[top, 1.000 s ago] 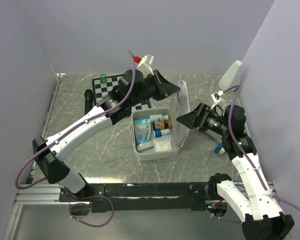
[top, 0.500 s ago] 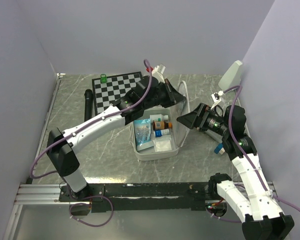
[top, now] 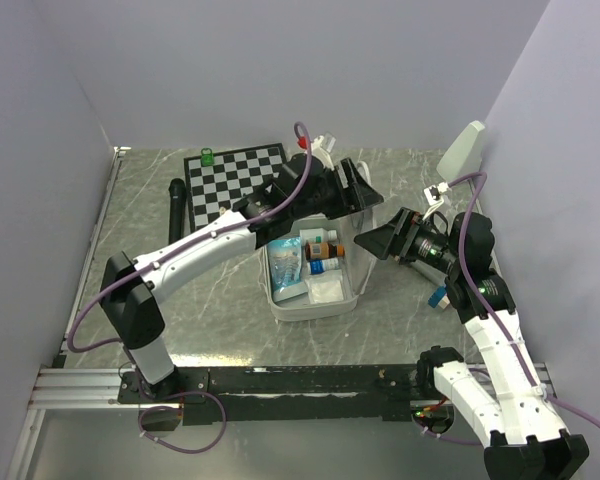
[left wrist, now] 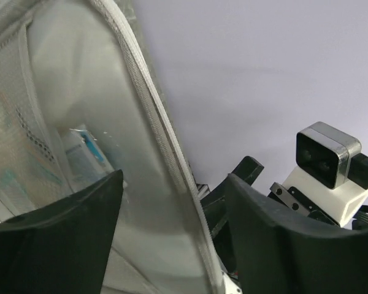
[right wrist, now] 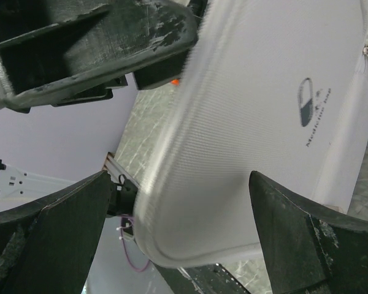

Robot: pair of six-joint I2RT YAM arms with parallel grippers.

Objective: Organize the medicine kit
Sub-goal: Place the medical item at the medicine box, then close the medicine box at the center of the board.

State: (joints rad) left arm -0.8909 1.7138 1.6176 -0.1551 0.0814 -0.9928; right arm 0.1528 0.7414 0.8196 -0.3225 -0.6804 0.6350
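Left hand (top: 363, 190) and right hand (top: 366, 244) both gape.

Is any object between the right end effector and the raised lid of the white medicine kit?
Nothing visible: the white soft-shell medicine kit's raised lid faces the open right end effector directly.

chessboard (top: 230, 178): behind-left of medicine kit (top: 310, 312) | bottles (top: 322, 248): inside kit | lid (right wrist: 245, 153): upright, kit's right

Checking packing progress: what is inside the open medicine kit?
A blue-and-white pouch, three small bottles and a white packet lie in the medicine kit; the left arm covers its far edge.
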